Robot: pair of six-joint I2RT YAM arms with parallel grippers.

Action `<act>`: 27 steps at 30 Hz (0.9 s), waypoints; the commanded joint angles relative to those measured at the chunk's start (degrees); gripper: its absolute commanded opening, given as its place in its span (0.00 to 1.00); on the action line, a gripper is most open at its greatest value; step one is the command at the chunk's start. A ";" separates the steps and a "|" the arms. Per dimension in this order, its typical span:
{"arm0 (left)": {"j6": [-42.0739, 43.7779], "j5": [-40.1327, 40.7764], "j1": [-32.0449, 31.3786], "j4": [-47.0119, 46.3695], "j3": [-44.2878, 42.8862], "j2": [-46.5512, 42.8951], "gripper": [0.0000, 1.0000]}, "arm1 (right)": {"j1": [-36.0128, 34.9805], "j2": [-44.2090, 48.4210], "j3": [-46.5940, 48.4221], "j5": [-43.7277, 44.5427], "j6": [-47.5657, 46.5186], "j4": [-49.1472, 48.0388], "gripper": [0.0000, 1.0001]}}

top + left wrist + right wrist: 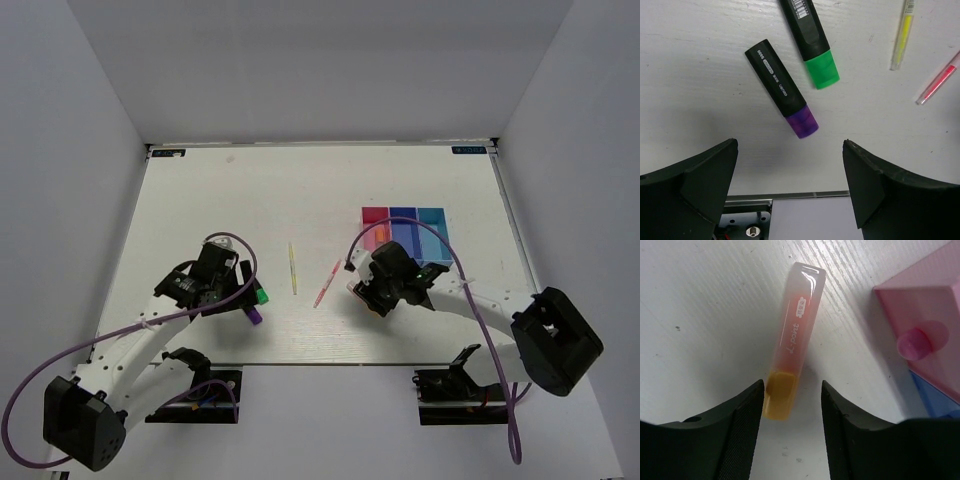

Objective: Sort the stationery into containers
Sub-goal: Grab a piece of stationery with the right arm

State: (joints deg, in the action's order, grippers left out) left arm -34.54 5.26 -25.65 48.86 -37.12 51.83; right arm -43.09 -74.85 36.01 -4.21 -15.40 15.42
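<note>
White desk [250,200] below, and I judge this the pick-up step: right jaws apart astride the yellow-orange highlighter [794,340] lying just beside the pink bin [930,295], left jaws spread above the purple-capped marker [781,89]; next I should lower and close squarely.

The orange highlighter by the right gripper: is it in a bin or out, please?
Out: the highlighter lies flat on the table beside the pink bin, the right gripper open astride its end.

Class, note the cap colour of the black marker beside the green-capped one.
Purple cap; left wrist view shows it best.
</note>
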 commanded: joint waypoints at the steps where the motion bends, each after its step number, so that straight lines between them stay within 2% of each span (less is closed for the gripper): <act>1: 1.15 -1.39 0.95 -1.13 0.20 -1.47 0.96 | -1.82 -1.35 1.43 6.58 0.46 -3.99 0.53; 3: 1.41 -1.83 1.65 -1.84 1.35 -2.08 0.96 | -2.44 -2.66 1.78 7.10 0.54 -4.34 0.56; 7: 1.41 -3.58 3.06 -2.63 2.41 -2.88 0.96 | -3.23 -4.86 2.13 6.41 0.63 -3.56 0.56; 9: 1.41 -3.85 3.32 -3.07 2.41 -2.71 0.96 | -3.14 -6.09 2.31 5.00 0.81 -2.25 0.53; 12: 1.15 -4.82 3.76 -3.59 2.41 -2.18 0.96 | -2.96 -7.41 2.93 1.40 1.25 0.04 0.39; 13: 0.89 -4.90 3.94 -3.60 2.23 -2.18 0.96 | -2.96 -7.50 3.10 -0.08 1.16 0.74 0.31; 16: 0.62 -5.17 4.73 -4.12 2.06 -2.09 0.96 | -2.70 -7.25 3.54 -3.59 0.72 3.02 0.19; 21: -0.52 -7.80 6.84 -5.00 1.79 -2.17 0.96 | -2.79 -4.79 4.77 -9.40 -0.86 6.28 0.08; 27: -3.68 -8.86 8.16 -7.29 0.83 0.80 0.96 | -2.61 3.47 6.09 -12.05 -3.23 7.34 0.08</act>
State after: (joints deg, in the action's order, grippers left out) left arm -36.03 -2.28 -17.98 43.88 -34.96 51.37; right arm -45.74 -75.66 39.09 -12.71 -16.78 21.23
